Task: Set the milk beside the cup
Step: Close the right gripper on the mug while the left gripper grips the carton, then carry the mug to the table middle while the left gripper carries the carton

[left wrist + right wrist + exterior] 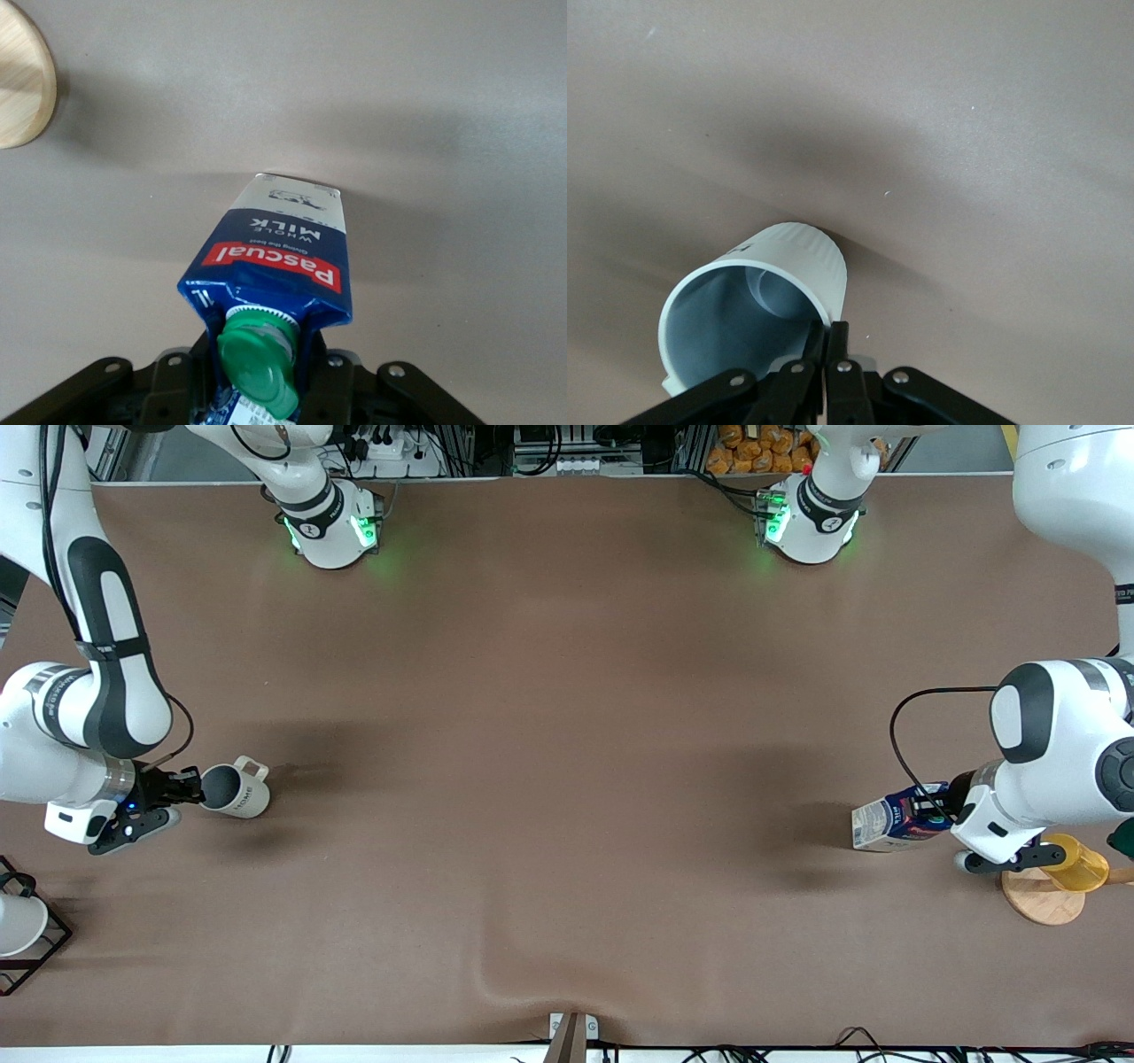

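The milk (890,821), a dark blue carton with a red band and white end, is upright at the left arm's end of the table. My left gripper (936,808) is shut on its gable top. In the left wrist view the fingers clamp the milk (276,252) beside the green cap (257,365), with my left gripper (257,376) around it. The cup (237,789), a cream-white mug, is tilted at the right arm's end. My right gripper (189,786) is shut on its rim. In the right wrist view, my right gripper (830,335) pinches the cup (771,283) wall.
A yellow plastic cup (1077,863) hangs on a wooden mug stand with a round base just beside the left gripper; the base also shows in the left wrist view (22,80). A white cup in a black wire stand (19,926) sits near the right arm. The brown table top is smooth.
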Controlling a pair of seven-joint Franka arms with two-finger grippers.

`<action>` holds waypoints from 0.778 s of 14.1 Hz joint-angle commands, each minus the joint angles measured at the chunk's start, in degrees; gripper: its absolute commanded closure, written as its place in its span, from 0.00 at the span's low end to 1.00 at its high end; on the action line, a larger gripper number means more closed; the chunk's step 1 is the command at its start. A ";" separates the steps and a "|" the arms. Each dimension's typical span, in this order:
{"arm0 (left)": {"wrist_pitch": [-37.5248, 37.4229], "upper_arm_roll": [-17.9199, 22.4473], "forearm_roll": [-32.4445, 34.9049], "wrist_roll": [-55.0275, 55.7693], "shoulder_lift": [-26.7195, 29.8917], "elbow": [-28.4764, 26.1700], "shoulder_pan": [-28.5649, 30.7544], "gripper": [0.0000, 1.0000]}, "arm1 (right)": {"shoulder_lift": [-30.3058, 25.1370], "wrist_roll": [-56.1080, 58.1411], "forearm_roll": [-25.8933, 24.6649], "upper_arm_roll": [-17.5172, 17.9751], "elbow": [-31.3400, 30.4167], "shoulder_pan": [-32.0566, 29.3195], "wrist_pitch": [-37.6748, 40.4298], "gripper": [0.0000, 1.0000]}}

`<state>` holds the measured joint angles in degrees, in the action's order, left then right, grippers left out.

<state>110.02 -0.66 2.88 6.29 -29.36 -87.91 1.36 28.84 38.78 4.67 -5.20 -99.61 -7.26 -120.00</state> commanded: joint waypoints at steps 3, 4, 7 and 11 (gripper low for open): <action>-2.09 0.05 -0.69 -0.23 2.99 0.37 -2.76 0.71 | -1.24 -9.93 0.87 0.63 6.35 3.04 10.57 1.00; -2.44 -0.04 -0.69 -0.22 3.60 0.37 -2.94 0.71 | -1.24 -11.78 1.05 0.63 7.05 3.92 11.19 1.00; -4.46 -0.47 -1.04 -0.31 5.45 0.37 -3.20 0.71 | -2.29 -20.29 2.97 0.63 7.50 8.56 11.63 1.00; -5.78 -1.88 -1.13 0.21 7.03 0.37 -3.46 0.71 | -2.30 -36.19 8.32 0.71 8.46 17.43 11.20 1.00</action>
<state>105.34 -1.71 2.88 6.29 -23.86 -87.09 -1.97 27.51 9.54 10.17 -4.08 -91.21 6.04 -109.29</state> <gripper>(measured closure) 0.621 0.978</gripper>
